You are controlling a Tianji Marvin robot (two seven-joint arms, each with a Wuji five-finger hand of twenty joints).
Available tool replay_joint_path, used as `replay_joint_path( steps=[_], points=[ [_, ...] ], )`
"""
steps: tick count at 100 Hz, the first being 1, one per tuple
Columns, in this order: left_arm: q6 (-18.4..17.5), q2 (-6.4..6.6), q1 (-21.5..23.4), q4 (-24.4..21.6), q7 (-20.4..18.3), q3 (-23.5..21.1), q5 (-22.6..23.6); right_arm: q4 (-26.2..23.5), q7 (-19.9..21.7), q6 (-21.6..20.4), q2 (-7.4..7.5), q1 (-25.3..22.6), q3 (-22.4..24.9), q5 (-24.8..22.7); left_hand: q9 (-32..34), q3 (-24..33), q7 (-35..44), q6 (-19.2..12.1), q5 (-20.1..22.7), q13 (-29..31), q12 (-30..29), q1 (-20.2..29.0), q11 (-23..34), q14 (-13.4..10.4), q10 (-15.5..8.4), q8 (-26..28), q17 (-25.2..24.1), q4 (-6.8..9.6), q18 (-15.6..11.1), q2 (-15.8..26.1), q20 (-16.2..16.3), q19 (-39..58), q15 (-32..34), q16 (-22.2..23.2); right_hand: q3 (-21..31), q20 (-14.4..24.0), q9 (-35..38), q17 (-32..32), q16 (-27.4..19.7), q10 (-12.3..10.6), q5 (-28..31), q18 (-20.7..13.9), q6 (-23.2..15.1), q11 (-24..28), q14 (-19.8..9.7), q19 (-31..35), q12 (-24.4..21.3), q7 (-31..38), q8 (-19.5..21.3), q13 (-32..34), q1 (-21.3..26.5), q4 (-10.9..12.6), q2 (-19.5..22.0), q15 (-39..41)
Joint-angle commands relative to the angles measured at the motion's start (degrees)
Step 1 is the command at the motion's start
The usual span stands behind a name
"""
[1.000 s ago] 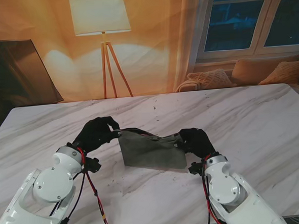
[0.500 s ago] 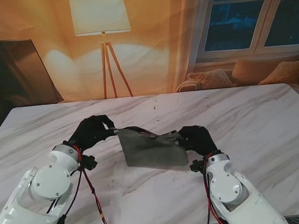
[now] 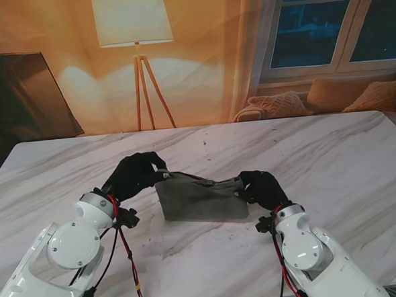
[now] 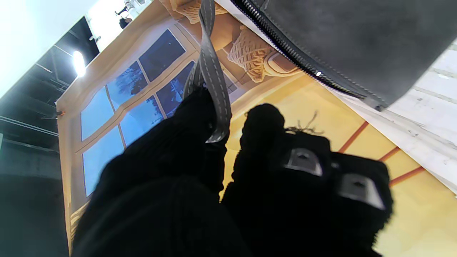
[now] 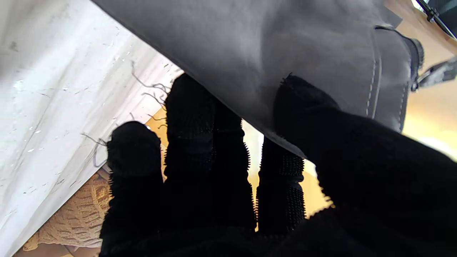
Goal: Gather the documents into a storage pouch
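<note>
Grey pouch (image 3: 201, 199) held up between both hands over mid-desk (image 3: 333, 154), lower edge at or near the marble. Left hand (image 3: 136, 175) closed on grey strap (image 4: 213, 76) at pouch's left top corner. Right hand (image 3: 261, 187) pinching right edge, thumb on 1 face, fingers (image 5: 200, 121) behind. Zipper (image 4: 285, 46) runs along top edge.
</note>
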Motion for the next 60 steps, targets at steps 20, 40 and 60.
replay_joint_path(
  steps=[20, 40, 60],
  points=[
    [-0.1, -0.35, -2.1, 0.7, -1.1, 2.4, -2.0, -0.3, 5.1, 0.5, 1.48, 0.0, 0.8, -1.8, -0.4, 5.0, 1.3, -2.1, -0.9, 0.5, 0.8, 3.4, 1.3, 8.8, 0.7, 0.9, 1.9, 2.66, -8.5, 2.9, 1.8, 8.4, 1.7, 0.5, 5.7, 4.3, -11.6, -7.7, 2.1, -1.8, -5.9, -1.1, 2.4, 0.8, -2.7, -6.3, -4.3, -10.9, 4.6, -8.6, -10.4, 4.8, -4.1, -9.4],
    [0.2, -0.46, -3.7, 2.0, -1.6, 4.0, -3.4, -0.9, 6.7, -0.5, 2.15, 0.8, 1.2, -3.8, -0.4, 5.2, 1.3, -2.0, -0.9, 0.5, 0.8, 3.3, 1.3, 8.8, 0.7, 1.0, 1.9, 2.64, -8.3, 2.8, 1.8, 8.4, 1.8, 0.5, 6.2, 4.8, -14.8, -12.8, 1.8, -1.9, -7.1, -1.6, 3.9, -0.2, -3.0, -11.2, -3.8, -16.1, 9.4, -12.7, -14.6, 9.8, -6.8, -12.8],
    [0.4, -0.69, -5.0, 3.1, -1.4, 4.9, -4.2, -1.9, 6.6, -2.4, 2.37, 1.1, 1.7, -5.2, -0.3, 5.3, 1.3, -2.0, -0.8, 0.5, 0.8, 3.3, 1.3, 8.8, 0.7, 1.0, 1.9, 2.61, -8.3, 2.8, 1.7, 8.4, 1.8, 0.4, 6.4, 5.9, -13.9, -12.7, 3.0, -1.8, -7.0, -1.7, 3.3, 0.8, -3.3, -11.6, -2.8, -16.7, 10.7, -11.7, -14.8, 9.6, -7.4, -11.2]
  ],
)
